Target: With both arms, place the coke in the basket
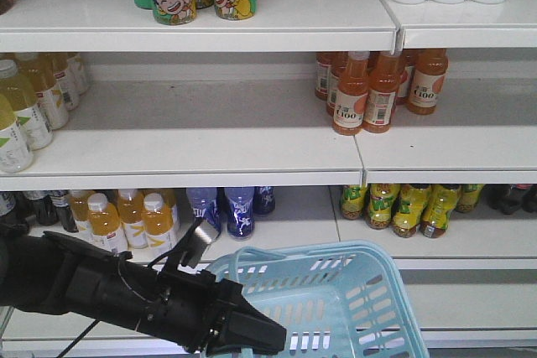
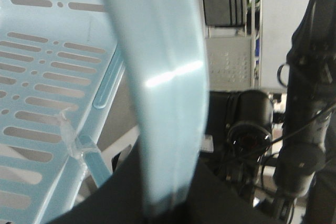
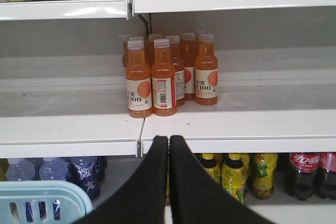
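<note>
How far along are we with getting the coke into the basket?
Done: the left gripper appears clamped on the basket handle. In hand: only that; the right gripper is shut and empty. Left: the coke shows on the bottom shelf at the right, so picking and placing it remain.

A shop: white shelves (image 1: pixel 193 127) stocked with rows of drink bottles (image 1: pixel 351 94).

Middle shelf (image 1: pixel 201 136) bare between pale-yellow bottles (image 1: pixel 25 106) and orange bottles (image 1: pixel 373 90). Basket (image 1: pixel 352 308) mouth open; left arm (image 1: pixel 126 291) crowds its near-left rim.
</note>
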